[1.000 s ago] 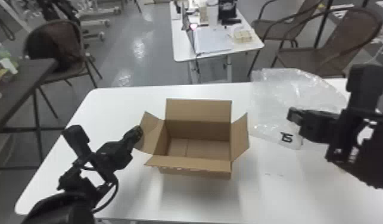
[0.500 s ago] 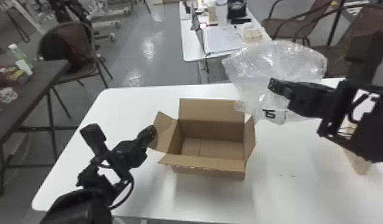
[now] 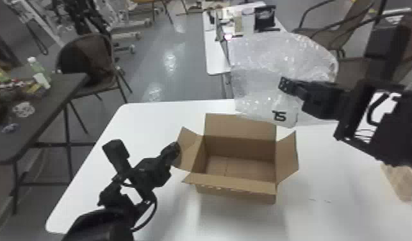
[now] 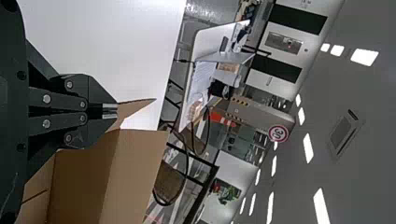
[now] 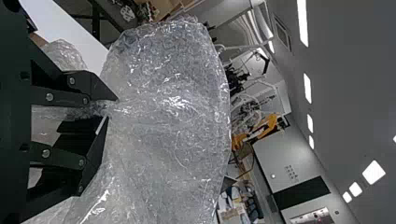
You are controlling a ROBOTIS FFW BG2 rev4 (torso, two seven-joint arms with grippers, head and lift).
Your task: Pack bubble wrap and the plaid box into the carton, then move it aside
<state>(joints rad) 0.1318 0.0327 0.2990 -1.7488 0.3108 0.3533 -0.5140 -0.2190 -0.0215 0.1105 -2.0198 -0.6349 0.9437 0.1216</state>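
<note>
Head view, at left: black left gripper [image 3: 173,150], jaws together at the left flap of the open brown cardboard carton [image 3: 237,189] on the white table [image 3: 144,128], cannot tell if pinching it; then crinkled clear bubble wrap [image 3: 262,64], held up behind the carton, bunched between the jaws of the black right gripper [image 3: 282,84]; farthest right, beige plaid box [image 3: 402,182], partly hidden

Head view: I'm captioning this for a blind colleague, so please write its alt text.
The robot's right gripper holds up bubble wrap beyond an open carton on a white table; the left gripper is at the carton's left flap. The plaid box is at far right.
</note>
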